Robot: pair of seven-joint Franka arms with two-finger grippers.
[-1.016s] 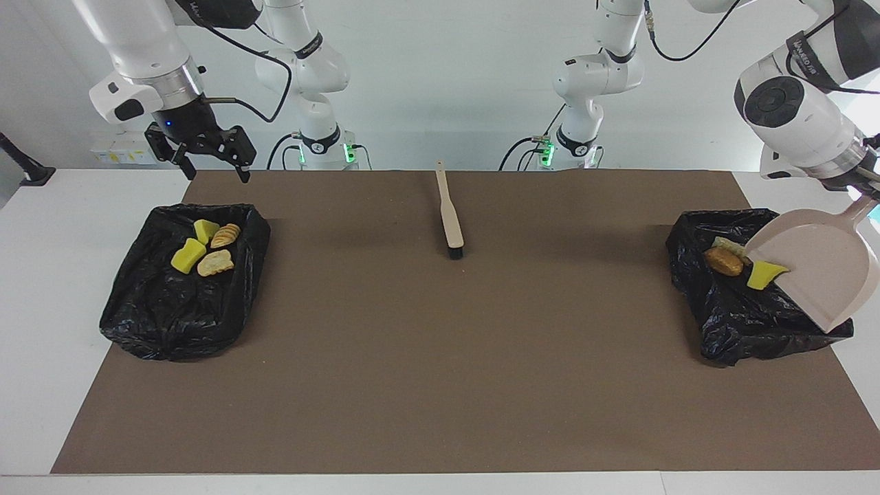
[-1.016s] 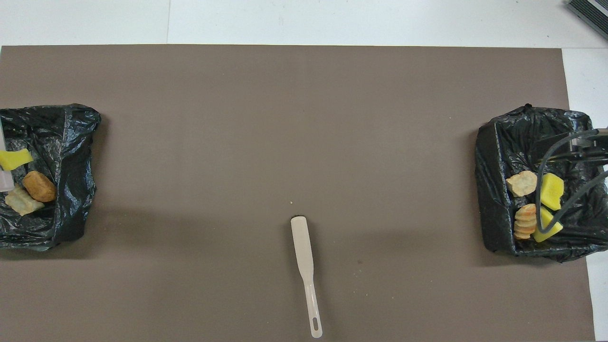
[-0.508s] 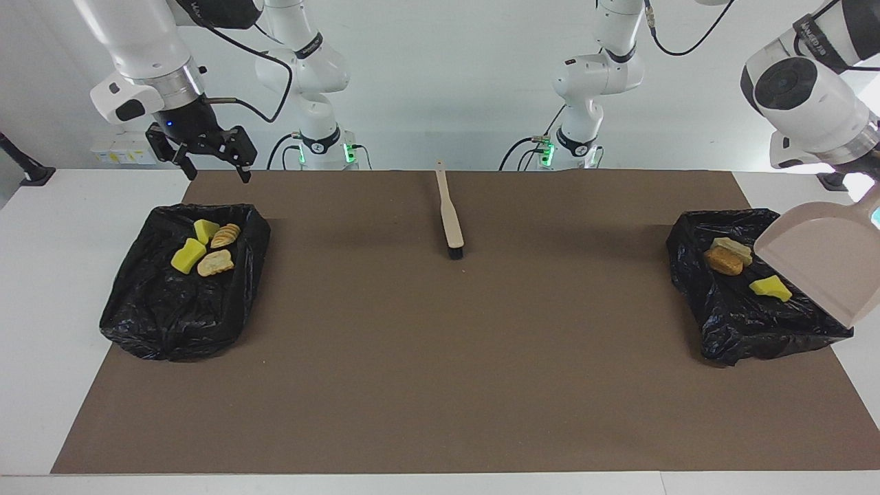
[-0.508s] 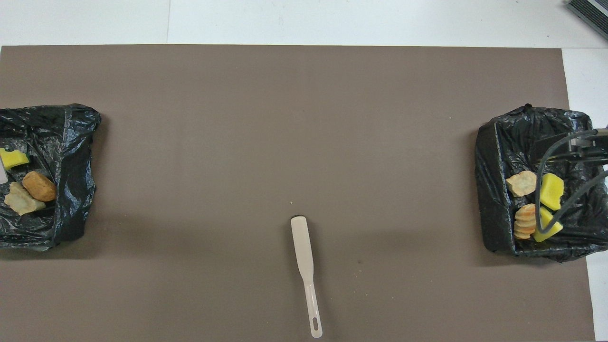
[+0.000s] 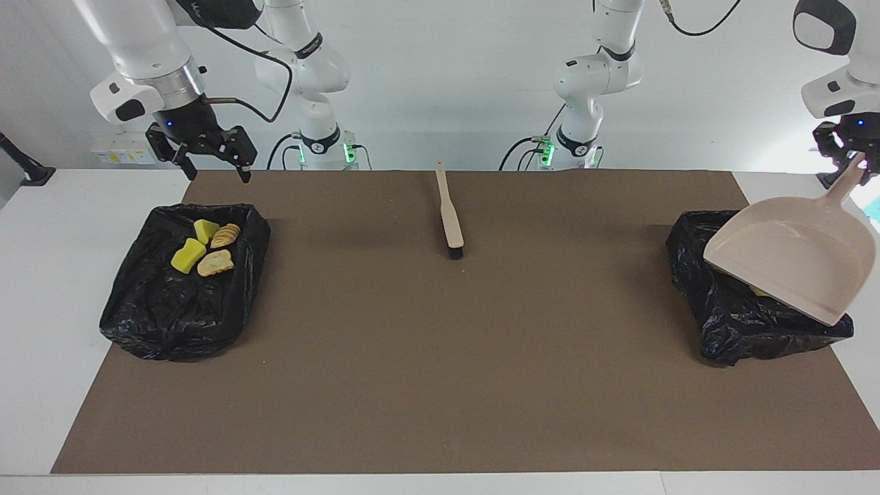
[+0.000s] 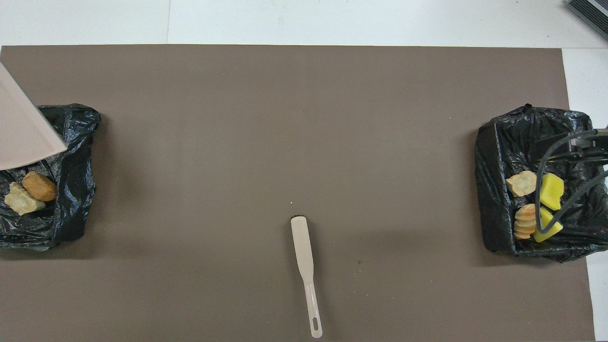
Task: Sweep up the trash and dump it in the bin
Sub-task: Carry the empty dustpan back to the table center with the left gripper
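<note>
Trash (image 5: 205, 247): light, soft sponge and pastry lumps, all lying in two black bins (image 5: 184, 302); needs scooping, not pinching. Left gripper (image 5: 852, 157): fingers clamped on dustpan (image 5: 790, 258) handle. Right gripper (image 5: 210, 159): fingers apart. Brush (image 5: 449, 220): mid-bench.

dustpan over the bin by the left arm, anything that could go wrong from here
1. The left gripper holds the dustpan only by the end of its handle, so the pan might swing or twist as it moves away.
2. The pan's lip hangs low over the bin, whose loose black liner it could snag and drag.
3. The brush lies mid-mat, so a low return path might knock it.
The right gripper waits open over the other bin.
</note>
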